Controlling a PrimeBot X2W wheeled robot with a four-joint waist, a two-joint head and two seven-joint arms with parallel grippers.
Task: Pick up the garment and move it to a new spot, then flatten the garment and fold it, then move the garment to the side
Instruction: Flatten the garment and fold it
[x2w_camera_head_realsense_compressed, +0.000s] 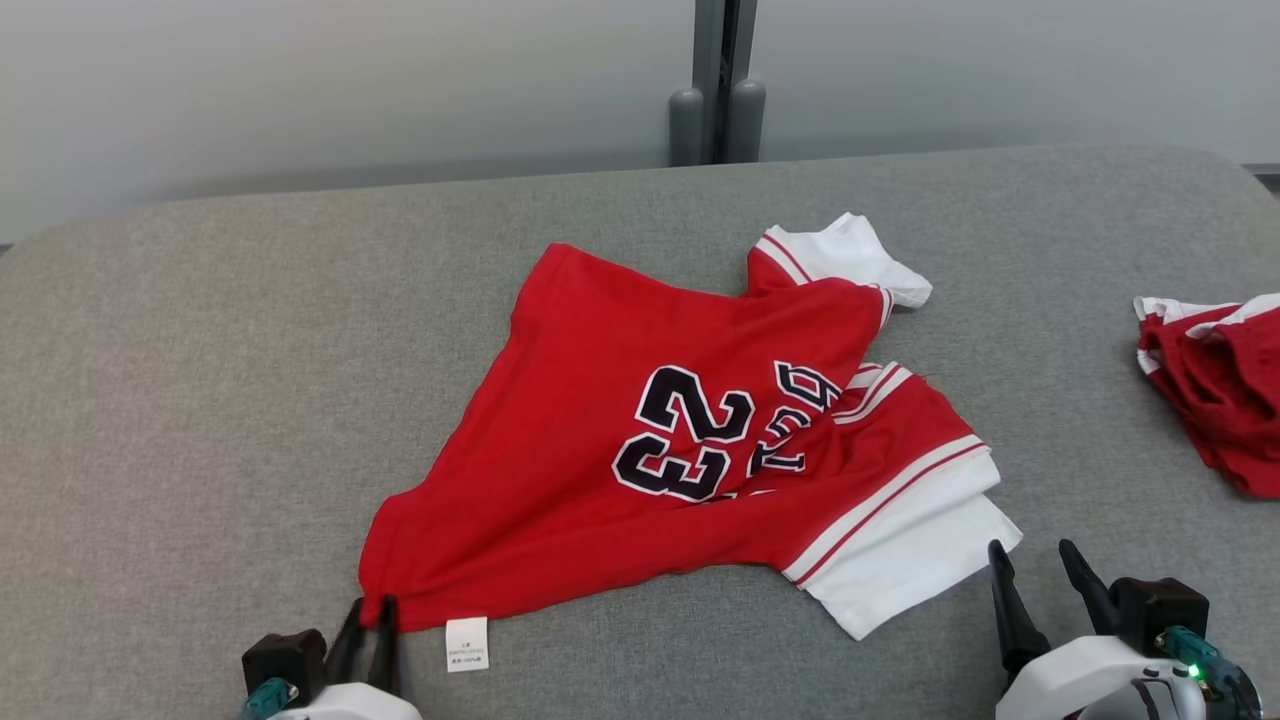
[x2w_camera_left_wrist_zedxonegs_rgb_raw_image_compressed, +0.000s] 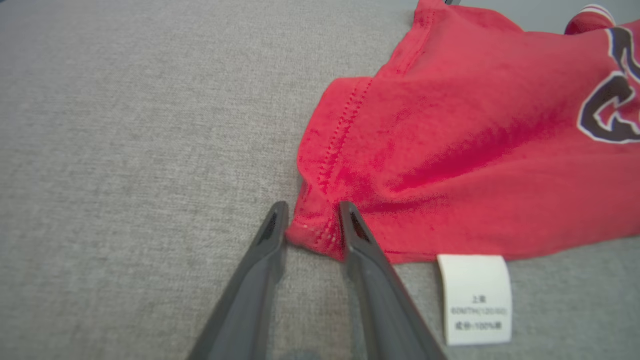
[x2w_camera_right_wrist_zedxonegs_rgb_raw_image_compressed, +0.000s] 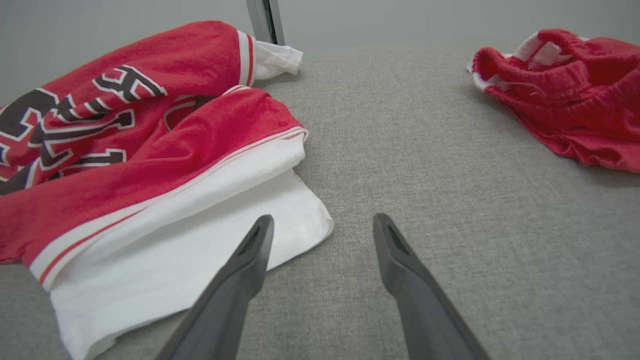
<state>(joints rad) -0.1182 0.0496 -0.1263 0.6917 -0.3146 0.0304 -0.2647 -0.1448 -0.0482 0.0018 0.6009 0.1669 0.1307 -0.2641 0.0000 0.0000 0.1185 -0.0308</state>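
Where the grey padded surface (x2w_camera_head_realsense_compressed: 200, 400) spreads out in front of the robot, the red jersey (x2w_camera_head_realsense_compressed: 600, 350) lies near its middle, rumpled and only partly spread. Its black number 23 (x2w_camera_head_realsense_compressed: 685, 430) faces up and reads sideways from the robot's side. One white sleeve (x2w_camera_head_realsense_compressed: 910, 560) points toward the robot's right front, folded over on itself. The other sleeve (x2w_camera_head_realsense_compressed: 845, 255) pokes out at the far edge of the shirt.

The near hem corner of the jersey comes to a point at the lower left, and the left gripper (x2w_camera_head_realsense_compressed: 375, 615) has that corner between its two dark fingers. Seen from the left wrist, the bunched red cloth fills the gap between the tips and touches both of them. Further back the fingers stand apart over bare grey fabric. From what shows I cannot tell whether they are truly clamped on the corner or merely bracketing it. A white care label (x2w_camera_head_realsense_compressed: 467, 643) lies flat on the surface just beside that gripper, attached at the hem.

The right gripper (x2w_camera_head_realsense_compressed: 1035, 565) sits at the lower right with its fingers spread wide and nothing between them. It is just beside the outer edge of the near white sleeve, and from the right wrist one finger overlaps the white cloth.

A second red and white garment (x2w_camera_head_realsense_compressed: 1215, 390) lies crumpled at the far right edge, well apart from the jersey.
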